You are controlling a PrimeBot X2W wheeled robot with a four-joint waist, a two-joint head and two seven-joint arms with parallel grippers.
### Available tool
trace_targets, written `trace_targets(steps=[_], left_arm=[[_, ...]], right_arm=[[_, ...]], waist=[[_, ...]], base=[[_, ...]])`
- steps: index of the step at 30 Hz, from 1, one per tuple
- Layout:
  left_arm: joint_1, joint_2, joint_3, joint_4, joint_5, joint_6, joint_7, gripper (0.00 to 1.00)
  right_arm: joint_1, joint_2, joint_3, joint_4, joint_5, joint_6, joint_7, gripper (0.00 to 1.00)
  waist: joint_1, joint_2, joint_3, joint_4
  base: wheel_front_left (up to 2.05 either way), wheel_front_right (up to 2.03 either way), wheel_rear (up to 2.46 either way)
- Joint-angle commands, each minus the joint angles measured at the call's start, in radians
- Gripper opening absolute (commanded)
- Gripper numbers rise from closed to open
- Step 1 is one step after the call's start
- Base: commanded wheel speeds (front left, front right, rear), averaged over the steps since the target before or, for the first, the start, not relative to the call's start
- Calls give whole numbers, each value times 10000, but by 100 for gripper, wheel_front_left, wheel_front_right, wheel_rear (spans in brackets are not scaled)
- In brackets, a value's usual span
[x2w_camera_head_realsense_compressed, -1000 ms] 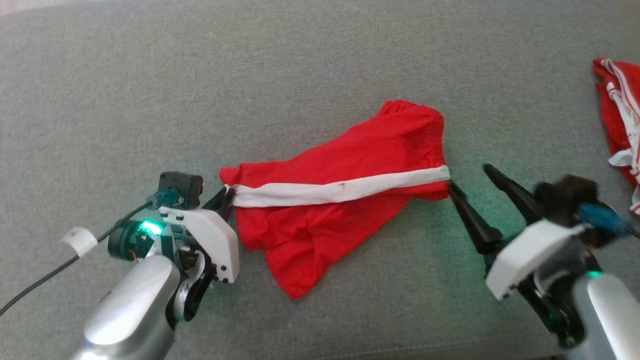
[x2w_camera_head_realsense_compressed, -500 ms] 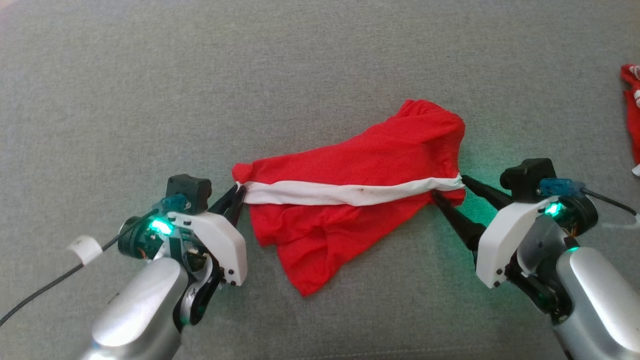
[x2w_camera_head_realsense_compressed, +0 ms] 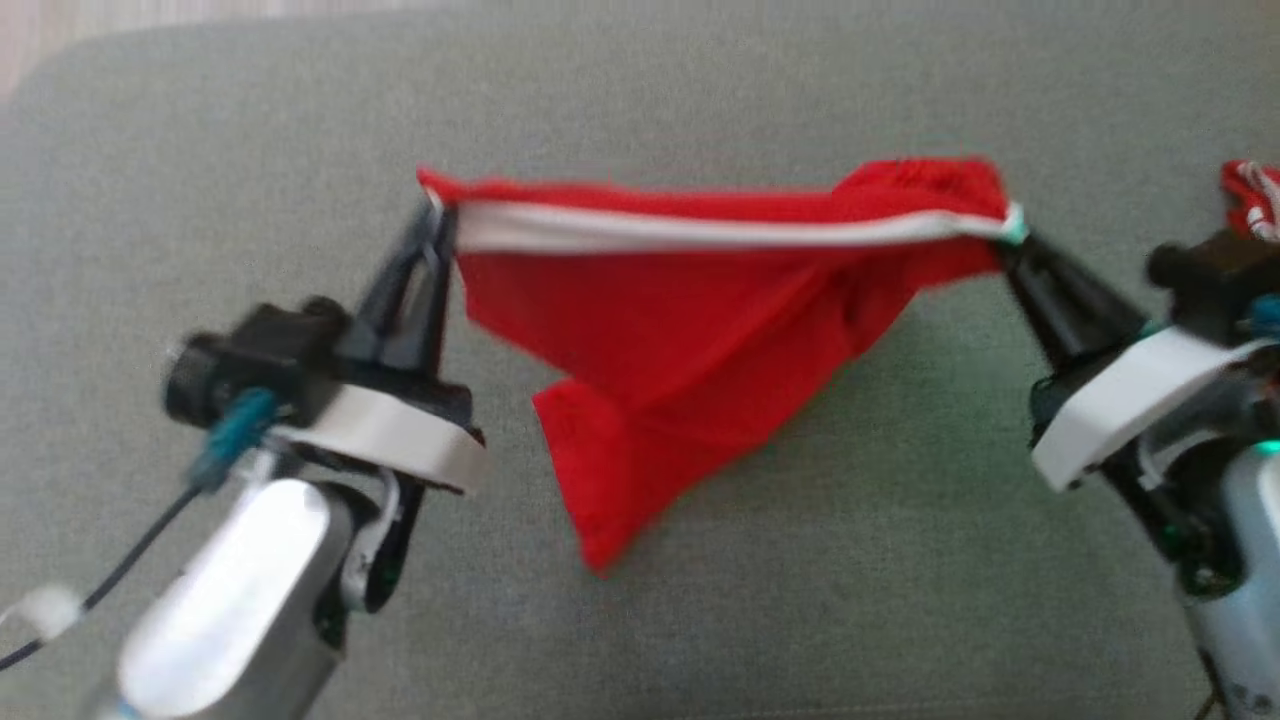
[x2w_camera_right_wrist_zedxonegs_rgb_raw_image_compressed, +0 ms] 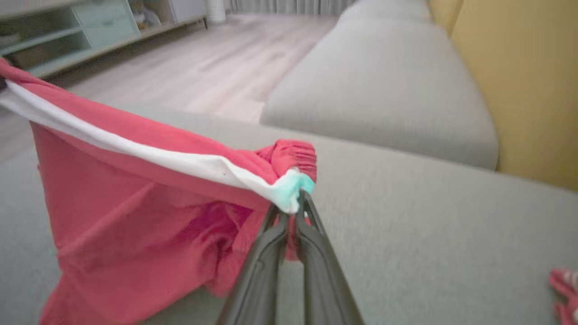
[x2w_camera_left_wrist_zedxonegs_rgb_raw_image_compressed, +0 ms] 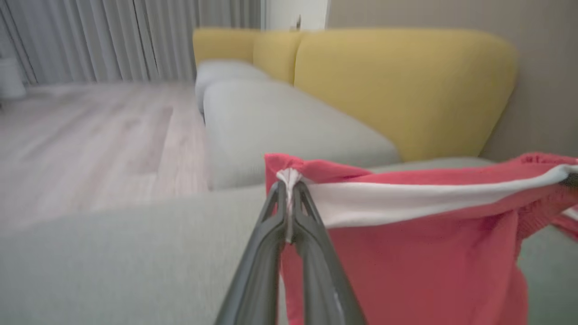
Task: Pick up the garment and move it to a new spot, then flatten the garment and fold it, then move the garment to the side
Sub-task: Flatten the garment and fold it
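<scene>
The garment is a pair of red shorts with a white side stripe, stretched in the air above the grey sofa seat. My left gripper is shut on its left end, where the white stripe bunches between the fingers. My right gripper is shut on the other end, at the elastic waistband. The red cloth hangs down between both grippers in a loose triangle, its lowest corner close over the cushion.
Another red and white piece of clothing lies at the seat's far right edge. Yellow back cushions stand behind the grey seat. Wooden floor and a low shelf unit lie beyond the sofa.
My right gripper closed on the garment's waistband end. Both grippers then rose and lifted the garment off the cushion, pulling it taut between them. The head view shifted too.
</scene>
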Motion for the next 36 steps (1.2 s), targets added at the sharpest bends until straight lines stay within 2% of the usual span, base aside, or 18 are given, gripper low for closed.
trace_targets(steps=[1,4,10,14,17,20,21,24,25,26,29,36], left_arm=[[-425,508,696,-1010,250,297,-158,0],[-651,860,1029,-2397,584,644,-119,0],[-1313,1474,1558,-4394,1061,1086,513,0],[-1531,1534,1626,-5029,1088,1288,1015,0],[-1598,1317,1621,-4831,704,1266,1195,0],[-1603,803,1569,-3704,-371,898,1394,0],[-1777,396,1655,-2490,-1132,466,1299,0],[-2426,-226,1943,-271,-1834,-123,790,0],[-2738,-432,2122,524,-1957,-230,494,0],[-2738,-432,2122,524,-1957,-230,494,0],[-3814,-945,2541,2804,-2240,-689,-351,0],[-6581,-1614,3056,6851,-1997,-1454,-2577,0]], right_arm=[[-308,-168,-200,-821,-128,-7,-104,0],[-578,-238,-668,-1793,-322,-7,46,0],[-1014,-276,-1687,-3764,-677,-7,1162,0],[-1147,-143,-2163,-4571,-718,-7,2004,0],[-1325,25,-2314,-4598,-588,-7,2441,0],[-1739,320,-2468,-3861,-435,-7,2605,0],[-2146,666,-2360,-3100,-260,-7,2616,0],[-3147,1088,-2112,-1544,-216,-7,2380,0],[-3577,1219,-1990,-928,-201,-7,2259,0],[-3577,1219,-1990,-928,-201,-7,2259,0],[-5008,1740,-1579,820,-122,-7,1593,0],[-8106,2857,-1652,5079,135,-7,-959,0]], waist=[[0,0,-361,-45],[0,0,-745,-115],[0,0,-1356,-202],[0,0,-1471,-247],[0,0,-1362,-312],[0,0,-1123,-359],[0,0,-965,-394],[0,0,-810,-521],[0,0,-774,-592],[0,0,-774,-592],[0,0,-735,-798],[0,0,-882,-1036]], base=[[0,0,0],[0,0,0],[0,0,0],[0,0,0],[0,0,0],[0,0,0],[0,0,0],[0,0,0],[0,0,0],[0,0,0],[0,0,0],[0,0,0]])
